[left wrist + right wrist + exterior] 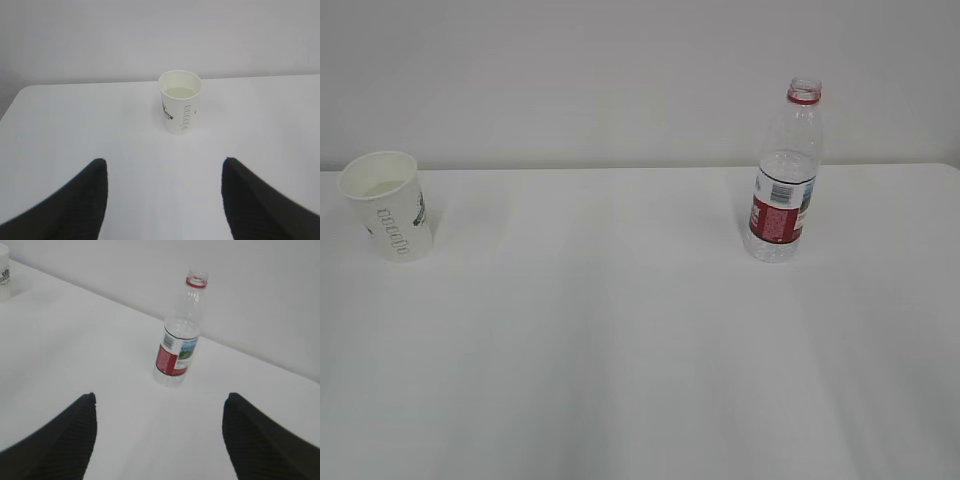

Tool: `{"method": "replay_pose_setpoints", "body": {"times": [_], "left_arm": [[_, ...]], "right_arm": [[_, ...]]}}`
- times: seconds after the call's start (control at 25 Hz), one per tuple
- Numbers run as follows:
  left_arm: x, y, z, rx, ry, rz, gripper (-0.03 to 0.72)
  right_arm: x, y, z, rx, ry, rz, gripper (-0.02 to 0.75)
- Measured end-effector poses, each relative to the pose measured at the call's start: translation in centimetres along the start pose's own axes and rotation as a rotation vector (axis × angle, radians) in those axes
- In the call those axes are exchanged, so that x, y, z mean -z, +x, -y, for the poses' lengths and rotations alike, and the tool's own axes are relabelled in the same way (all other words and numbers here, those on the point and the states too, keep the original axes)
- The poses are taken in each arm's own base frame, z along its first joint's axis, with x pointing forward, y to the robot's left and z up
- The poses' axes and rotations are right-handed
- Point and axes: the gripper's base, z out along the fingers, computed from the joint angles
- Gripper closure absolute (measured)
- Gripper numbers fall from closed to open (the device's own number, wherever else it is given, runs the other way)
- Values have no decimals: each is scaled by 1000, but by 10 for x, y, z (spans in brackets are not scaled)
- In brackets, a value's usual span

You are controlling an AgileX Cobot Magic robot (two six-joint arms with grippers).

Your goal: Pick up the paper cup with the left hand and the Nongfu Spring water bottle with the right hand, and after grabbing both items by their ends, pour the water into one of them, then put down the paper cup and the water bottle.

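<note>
The white paper cup [392, 204] stands upright at the far left of the table, its green logo and grey lettering facing the camera. In the left wrist view the paper cup [180, 101] holds a pale pool of water [179, 92]; my left gripper [164, 162] is open, well short of it, nothing between its fingers. The capless Nongfu Spring water bottle [785, 180] stands upright at the right, red ring at its neck. In the right wrist view the bottle [179, 337] is ahead of my open right gripper [159, 397], untouched. Neither gripper shows in the exterior view.
The white table [620, 330] runs to a plain light wall behind. Its back edge [100, 83] lies just behind the cup, and its rounded left corner [22, 92] shows in the left wrist view. The cup's side [4, 271] appears at the right wrist view's top left.
</note>
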Motion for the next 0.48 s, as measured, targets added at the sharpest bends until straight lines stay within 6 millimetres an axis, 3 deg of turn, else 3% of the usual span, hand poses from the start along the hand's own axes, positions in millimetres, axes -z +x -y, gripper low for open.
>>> {"method": "replay_pose_setpoints", "body": {"times": [0.48], "left_arm": [[3, 14, 5, 44, 50, -168, 172]], "right_arm": [[22, 2, 13, -111, 106, -250, 148]]}}
